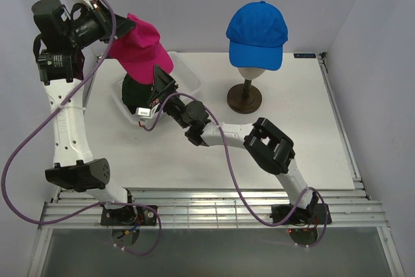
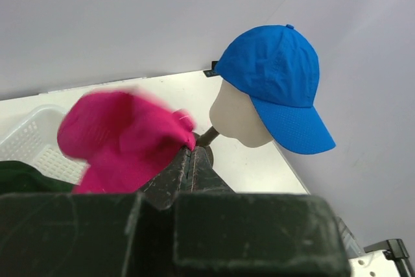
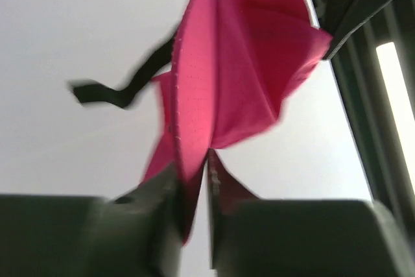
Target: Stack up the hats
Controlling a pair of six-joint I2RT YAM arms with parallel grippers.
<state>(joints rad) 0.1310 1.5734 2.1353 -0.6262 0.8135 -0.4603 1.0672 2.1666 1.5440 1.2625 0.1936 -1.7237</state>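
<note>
Left fingers point(image 2: 182, 170) are shut tight on a bunched fold of the pink cap point(image 2: 123, 135), holding it in the air at the upper left of the overhead view, above the white basket point(image 1: 189, 74). Right fingers point(image 3: 162, 198) are narrow, with the cap's lower edge pinched between them. Looks like a real grip, not just contact. So both arms are on the same cap, which hangs stretched between them.

Blue cap point(image 1: 258, 33) is already seated on the mannequin head point(image 2: 235, 119), upper centre-right, brim pointing toward the arms. A dark cap point(image 1: 133, 94) sits in the basket under the pink one. Can't make out a fourth cap from here.

Handling, as I read it:
- Pink cap is light and floppy. The crown collapses and folds wherever it's pinched, and it won't hold a dome shape by itself.
- The brim is the only stiff part. That's the better grab point for steering.
- Two-point hold on opposite edges should keep the opening spread so it drops over the blue crown.
- Fabric looks like solid cloth. A snag on the dangling black strap point(image 3: 120, 89) is possible.
- Mannequin head is on a narrow stand above the surface point(image 1: 292, 135), so a sideways push could tip it. Come down from above.
</note>
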